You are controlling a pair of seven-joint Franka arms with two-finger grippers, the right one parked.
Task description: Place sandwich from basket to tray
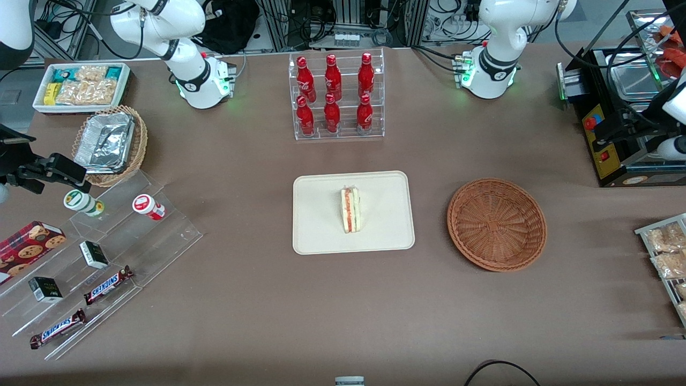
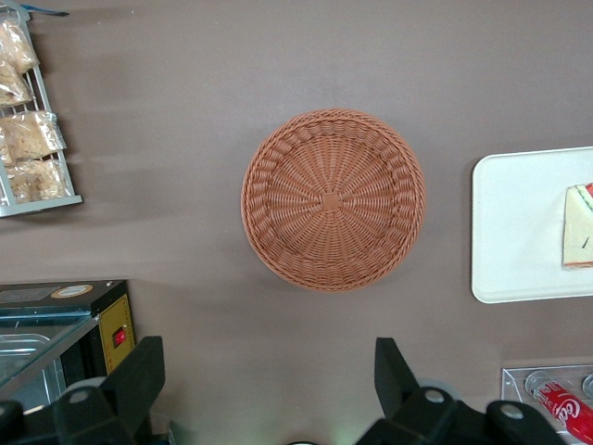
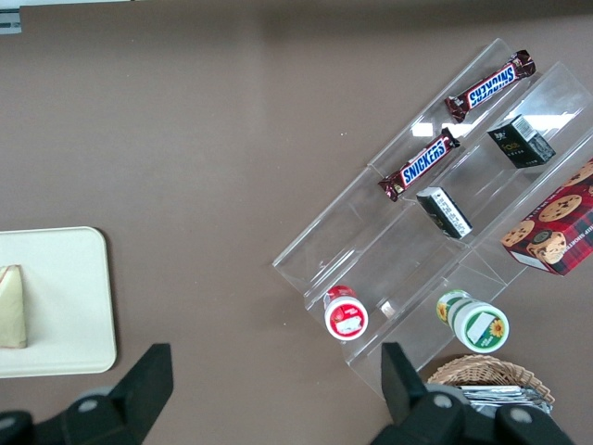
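1. The basket [image 1: 497, 224] held nothing; its woven floor showed bare in my wrist view [image 2: 333, 199].
2. The sandwich [image 1: 351, 209] lay on the tray [image 1: 321, 236], near its middle, filling edge up. From my wrist camera only one end of the sandwich [image 2: 579, 226] showed, on the tray [image 2: 519, 232].
3. The tray sat beside the basket, apart from it, toward the parked arm's end of the table.
4. An acrylic rack of red bottles [image 1: 336, 96] stood farther from the front camera than the tray. A black machine [image 1: 616, 128] and a rack of snack packets [image 1: 667, 257] sat at my end of the table.
5. My gripper [image 2: 269, 380] hung high above the table next to the basket, fingers [image 2: 394, 371] spread wide, holding and touching nothing.
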